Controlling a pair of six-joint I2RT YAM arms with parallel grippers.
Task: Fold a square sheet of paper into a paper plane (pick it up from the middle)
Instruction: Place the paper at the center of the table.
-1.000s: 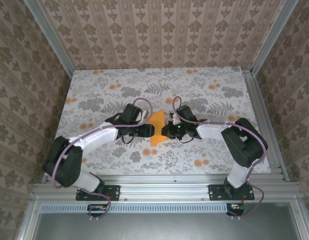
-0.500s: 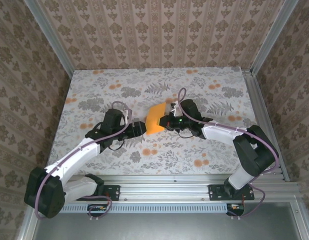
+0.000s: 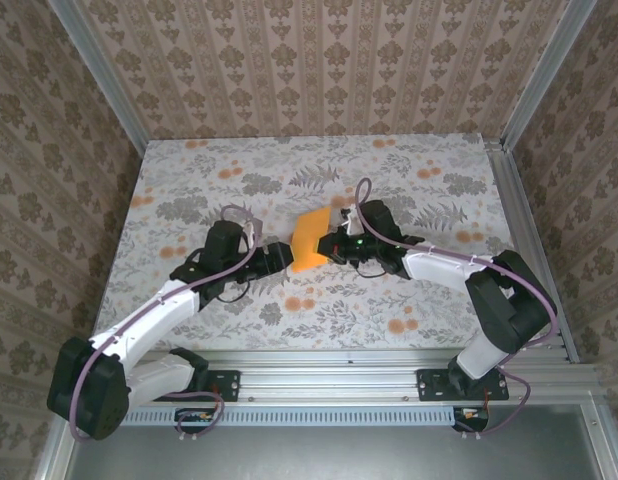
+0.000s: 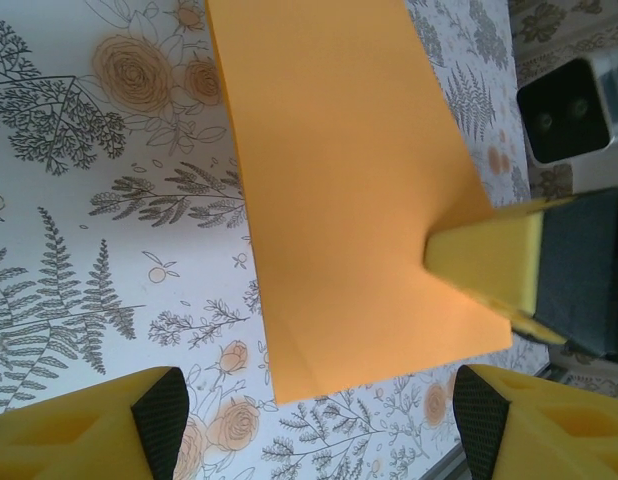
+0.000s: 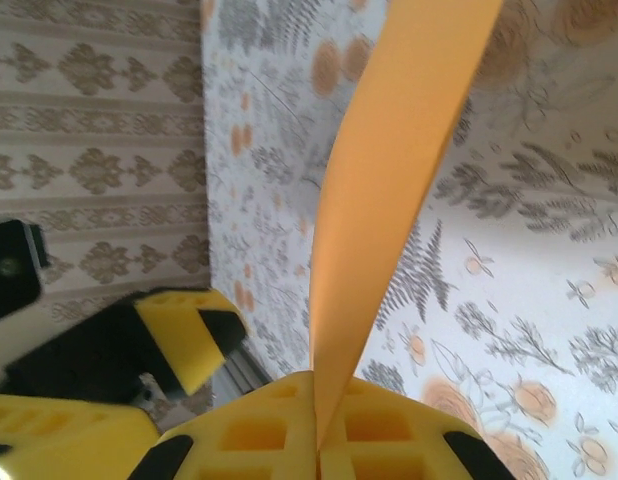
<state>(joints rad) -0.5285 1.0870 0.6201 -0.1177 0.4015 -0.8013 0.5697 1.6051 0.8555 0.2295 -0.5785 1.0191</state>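
**A:** R gripper, what is its state?

**B:** Clenched on the orange sheet. In the R wrist view its two pads press together on one edge. From there the orange sheet runs away from them, seen edge-on as a thin strip.

**A:** And where is the sheet, approx.?

**B:** Above the middle of the floral table, between both grippers. It hangs off the R gripper tip toward the left arm, tilted. I cannot tell if its lower edge touches the table.

**A:** L gripper?

**B:** Released, jaws wide apart, nothing inside. From above it sits just beside the sheet's near-left corner. In the L wrist view the L gripper faces the flat side of the orange sheet. The near corner comes down about level w/ the fingertips, but no pad is on it.

**A:** Anything else in that view?

**B:** The R gripper finger pinches the sheet's right edge, and no crease shows near the bottom.
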